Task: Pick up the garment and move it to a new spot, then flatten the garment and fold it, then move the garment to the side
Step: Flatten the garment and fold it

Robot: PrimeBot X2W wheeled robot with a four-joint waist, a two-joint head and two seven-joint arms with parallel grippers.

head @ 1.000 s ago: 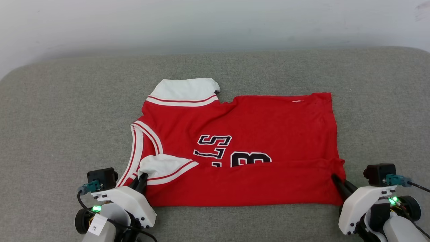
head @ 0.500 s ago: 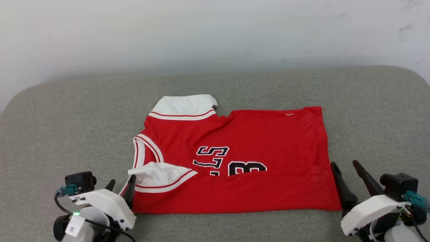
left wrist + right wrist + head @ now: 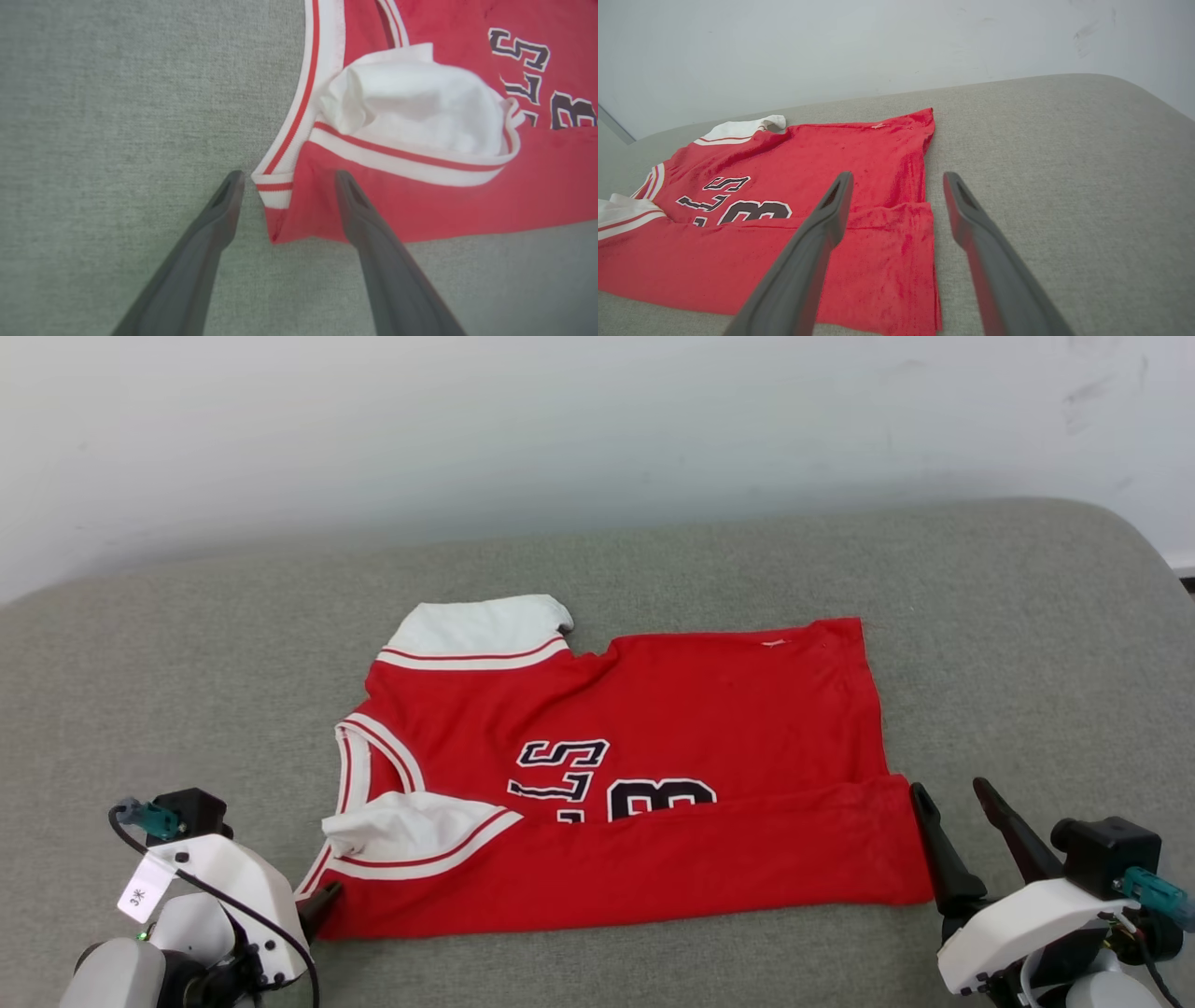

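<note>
Garment (image 3: pixel 653 709) lies flat, left gripper (image 3: pixel 289 179) and right gripper (image 3: pixel 952 793) at near corners, both splayed.

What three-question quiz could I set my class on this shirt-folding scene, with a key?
1. True or false: the left pincer is shut on the garment.
2. The right pincer is: A open, beside the garment's near right corner; B shut on the garment; C lifting the garment into the air.
3. What partly hides the black characters?
Key: 1 false, its jaws stand open at the near left corner; 2 A; 3 the garment's near red strip, folded up over them.
</note>
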